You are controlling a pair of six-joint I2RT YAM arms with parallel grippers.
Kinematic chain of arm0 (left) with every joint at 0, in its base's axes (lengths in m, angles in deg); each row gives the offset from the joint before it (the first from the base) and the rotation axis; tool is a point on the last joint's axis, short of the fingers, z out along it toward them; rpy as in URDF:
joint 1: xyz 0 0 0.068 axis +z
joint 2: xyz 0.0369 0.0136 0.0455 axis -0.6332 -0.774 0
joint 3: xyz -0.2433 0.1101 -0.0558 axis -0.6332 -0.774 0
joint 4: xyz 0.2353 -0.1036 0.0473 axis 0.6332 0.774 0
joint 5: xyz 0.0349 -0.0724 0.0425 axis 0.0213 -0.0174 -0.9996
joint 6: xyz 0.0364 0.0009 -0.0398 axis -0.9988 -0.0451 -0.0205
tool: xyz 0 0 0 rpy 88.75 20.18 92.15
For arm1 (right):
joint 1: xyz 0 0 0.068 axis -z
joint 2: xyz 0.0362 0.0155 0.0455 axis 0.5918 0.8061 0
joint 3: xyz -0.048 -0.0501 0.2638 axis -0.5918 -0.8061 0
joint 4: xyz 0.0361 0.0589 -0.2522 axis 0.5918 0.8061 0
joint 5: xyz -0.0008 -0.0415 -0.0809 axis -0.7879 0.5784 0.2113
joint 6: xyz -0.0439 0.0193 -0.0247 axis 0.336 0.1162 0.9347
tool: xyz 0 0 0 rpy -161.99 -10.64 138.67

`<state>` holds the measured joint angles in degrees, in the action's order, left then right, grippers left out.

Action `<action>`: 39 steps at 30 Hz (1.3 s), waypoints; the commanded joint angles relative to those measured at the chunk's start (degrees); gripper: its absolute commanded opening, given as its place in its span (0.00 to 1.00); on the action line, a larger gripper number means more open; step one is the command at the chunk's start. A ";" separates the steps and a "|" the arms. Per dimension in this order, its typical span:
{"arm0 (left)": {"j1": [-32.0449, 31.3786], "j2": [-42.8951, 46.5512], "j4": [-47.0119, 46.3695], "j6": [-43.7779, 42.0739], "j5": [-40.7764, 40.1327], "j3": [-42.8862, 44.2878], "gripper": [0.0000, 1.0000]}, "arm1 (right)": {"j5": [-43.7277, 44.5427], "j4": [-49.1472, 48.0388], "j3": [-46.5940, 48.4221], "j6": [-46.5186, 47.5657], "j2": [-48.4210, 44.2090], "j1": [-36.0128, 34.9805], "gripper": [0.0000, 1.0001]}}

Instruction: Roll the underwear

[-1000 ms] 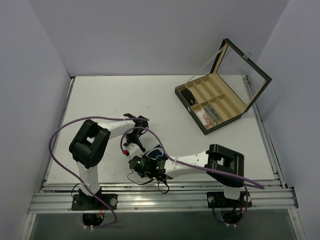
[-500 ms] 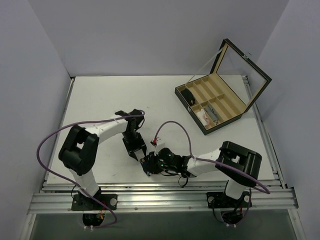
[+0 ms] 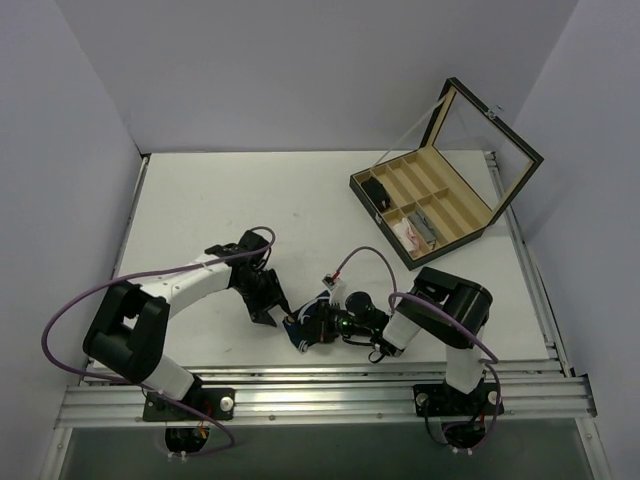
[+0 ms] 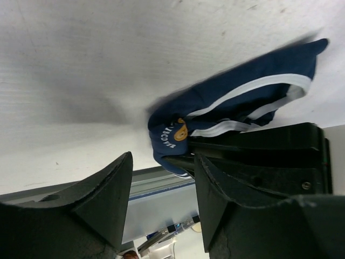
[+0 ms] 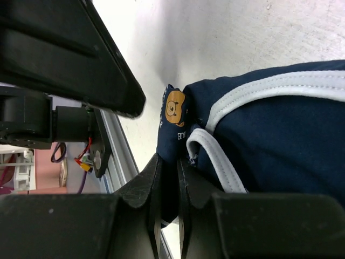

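Observation:
The underwear [image 3: 313, 308] is a small navy garment with white trim, bunched on the table near the front edge. My right gripper [image 5: 168, 162] is shut on a fold of the underwear [image 5: 269, 135], beside a little bear print. In the top view the right gripper [image 3: 300, 333] points left, low over the table. My left gripper [image 4: 161, 186] stands open with nothing between its fingers [image 4: 102, 199], just short of the underwear [image 4: 237, 105]. From above, the left gripper [image 3: 268, 308] sits immediately left of the garment.
A wooden divided box [image 3: 452, 230] with its mirrored lid raised stands at the back right; it holds a white-and-pink bundle [image 3: 410, 232] and a small black item [image 3: 377, 190]. The aluminium front rail [image 3: 320, 375] runs just in front of the grippers. Purple cables loop over both arms.
My left gripper stayed open and empty beside the underwear. My right gripper closed on the garment's fold, and its arm folded in closer.

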<state>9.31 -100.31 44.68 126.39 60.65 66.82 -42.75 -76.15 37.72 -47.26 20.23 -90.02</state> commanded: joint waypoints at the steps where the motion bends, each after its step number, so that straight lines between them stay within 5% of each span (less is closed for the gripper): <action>1: -0.96 2.60 -5.25 1.95 1.43 -2.17 0.57 | -1.07 9.59 -3.37 0.68 4.49 0.03 0.00; 12: -4.65 -3.19 -9.46 5.11 -1.38 -3.85 0.59 | -0.46 8.01 -3.37 -0.20 5.90 0.30 0.00; 19: -6.15 -8.65 -11.05 6.70 -1.12 -4.99 0.35 | -0.63 8.53 -4.69 0.15 3.45 1.09 0.02; 20: -6.15 -9.09 -11.05 6.52 -1.12 -4.99 0.23 | -0.80 10.36 -4.34 0.59 2.92 1.09 0.04; 24: -6.67 -10.23 -6.40 6.35 -4.10 -1.75 0.04 | -1.25 19.85 -1.62 3.84 -2.95 1.09 0.19; 31: -8.51 -13.39 8.00 4.06 -9.64 7.91 0.02 | 8.85 55.14 9.53 16.22 -20.19 1.00 0.34; 39: -11.15 -16.91 12.50 5.64 -10.52 12.85 0.02 | 13.61 63.21 15.26 20.20 -27.40 -0.57 0.20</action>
<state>-1.09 -115.70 52.79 131.77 53.92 78.14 -32.98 -20.92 51.99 -29.84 -4.86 -89.43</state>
